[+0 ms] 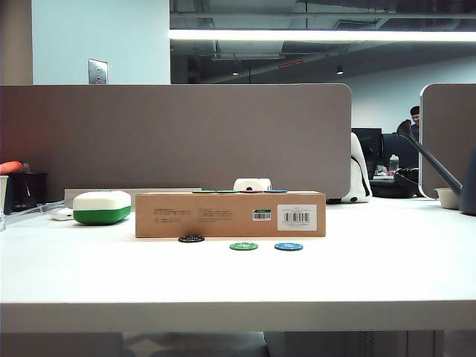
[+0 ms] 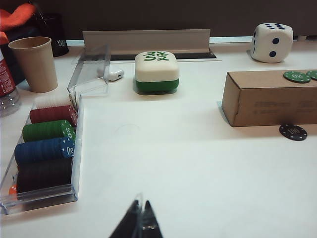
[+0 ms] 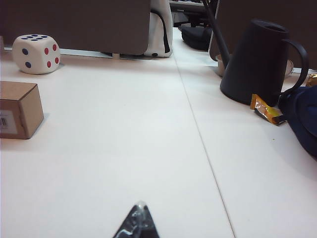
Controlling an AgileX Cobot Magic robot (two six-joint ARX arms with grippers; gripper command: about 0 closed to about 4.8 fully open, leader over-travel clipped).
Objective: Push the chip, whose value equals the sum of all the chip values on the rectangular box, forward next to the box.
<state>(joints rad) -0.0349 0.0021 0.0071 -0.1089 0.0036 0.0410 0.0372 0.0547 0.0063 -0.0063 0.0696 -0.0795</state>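
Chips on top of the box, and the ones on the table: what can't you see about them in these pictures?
- Chips on the rectangular box: exterior view shows only thin edges; left wrist view cuts them off at its edge.
- Numbers on the black chip, green chip, blue chip: too small.
- Left gripper and right gripper: only closed tips show, low over the table; neither appears in the exterior view.
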